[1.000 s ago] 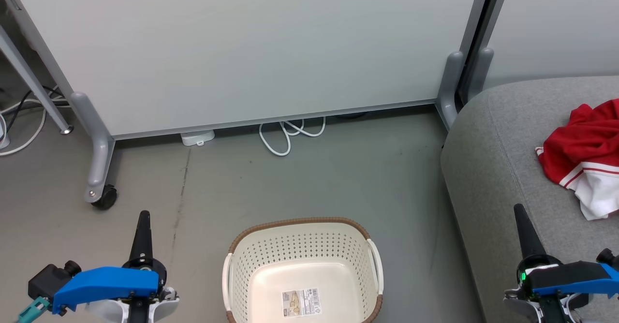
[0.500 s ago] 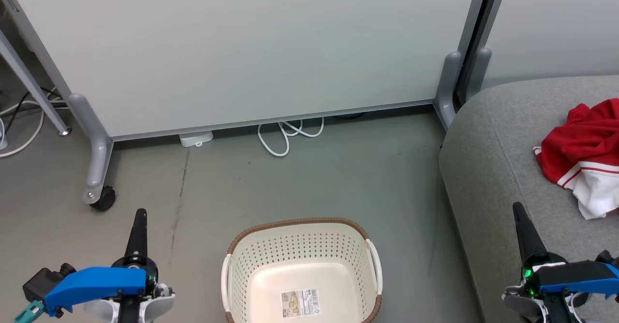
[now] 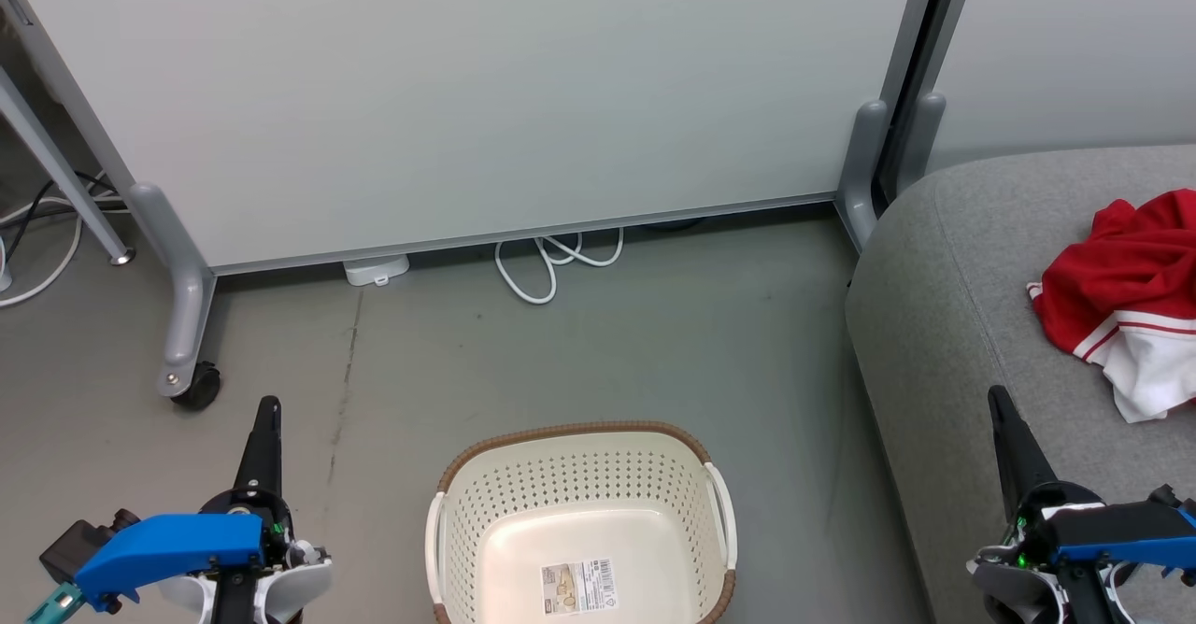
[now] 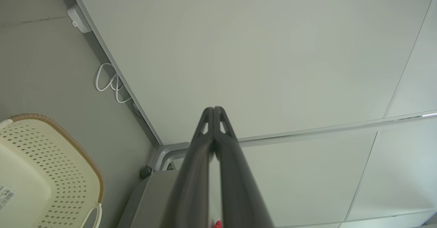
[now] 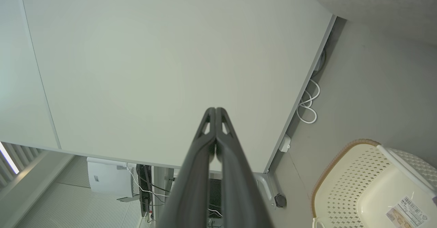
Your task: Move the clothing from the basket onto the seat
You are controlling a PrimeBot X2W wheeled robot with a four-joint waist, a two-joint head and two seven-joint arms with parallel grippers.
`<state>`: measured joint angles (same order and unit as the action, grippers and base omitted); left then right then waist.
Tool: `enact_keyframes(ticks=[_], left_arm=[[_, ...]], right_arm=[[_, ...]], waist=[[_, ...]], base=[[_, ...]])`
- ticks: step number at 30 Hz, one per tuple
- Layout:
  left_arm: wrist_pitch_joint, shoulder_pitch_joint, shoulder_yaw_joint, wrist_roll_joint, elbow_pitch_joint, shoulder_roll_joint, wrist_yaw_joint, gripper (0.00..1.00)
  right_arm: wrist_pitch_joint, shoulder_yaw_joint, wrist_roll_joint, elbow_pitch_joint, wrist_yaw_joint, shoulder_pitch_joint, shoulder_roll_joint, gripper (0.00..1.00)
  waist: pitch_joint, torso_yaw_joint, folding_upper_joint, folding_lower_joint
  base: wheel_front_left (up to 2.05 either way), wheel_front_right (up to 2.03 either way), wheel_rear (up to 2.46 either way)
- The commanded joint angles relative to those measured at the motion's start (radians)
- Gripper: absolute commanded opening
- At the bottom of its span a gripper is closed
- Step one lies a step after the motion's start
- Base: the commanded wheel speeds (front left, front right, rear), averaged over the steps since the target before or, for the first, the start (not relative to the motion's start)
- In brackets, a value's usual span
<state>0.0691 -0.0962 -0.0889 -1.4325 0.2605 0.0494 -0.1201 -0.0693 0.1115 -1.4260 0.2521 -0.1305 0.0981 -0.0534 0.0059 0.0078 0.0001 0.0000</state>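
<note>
The clothing (image 3: pixel 1126 278) lies crumpled on the seat (image 3: pixel 944 306), well apart from the basket (image 3: pixel 570 431) (bare but for its sticker), so the job looks unfinished. Over the last second both arms have risen slightly in the head view; left gripper (image 3: pixel 268 409) and right gripper (image 3: pixel 996 398) are pinched together, holding nothing. Beyond them are the grey floor (image 3: pixel 598 353), a white partition (image 3: pixel 467 92) and a looped cable (image 3: pixel 547 269).

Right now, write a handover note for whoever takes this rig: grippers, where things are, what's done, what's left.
Left gripper: shut, empty, above the floor left of the laundry basket.
Right gripper: shut, empty, over the grey sofa seat near its edge.
Red and white garment: crumpled on the seat.
Basket: holds just its barcode sticker.
Done: nothing yet. Left: garment into the basket, apparently.
</note>
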Motion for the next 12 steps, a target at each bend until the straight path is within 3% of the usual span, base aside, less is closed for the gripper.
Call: enact_keyframes(ticks=[1, 12], left_arm=[[0.007, -0.017, -0.008, -0.021, -0.009, 0.001, -0.007, 0.00], [0.028, -0.017, -0.018, -0.102, -0.013, 0.001, -0.010, 0.00]], right_arm=[[-0.007, 0.002, -0.025, -0.007, 0.000, 0.013, 0.002, 0.00], [-0.027, 0.003, -0.107, -0.008, 0.000, 0.015, 0.003, 0.00]], waist=[[0.000, 0.000, -0.0001, 0.0000], [-0.001, -0.004, -0.0001, 0.0000]], base=[[0.00, 0.00, 0.00], [0.00, 0.00, 0.00]])
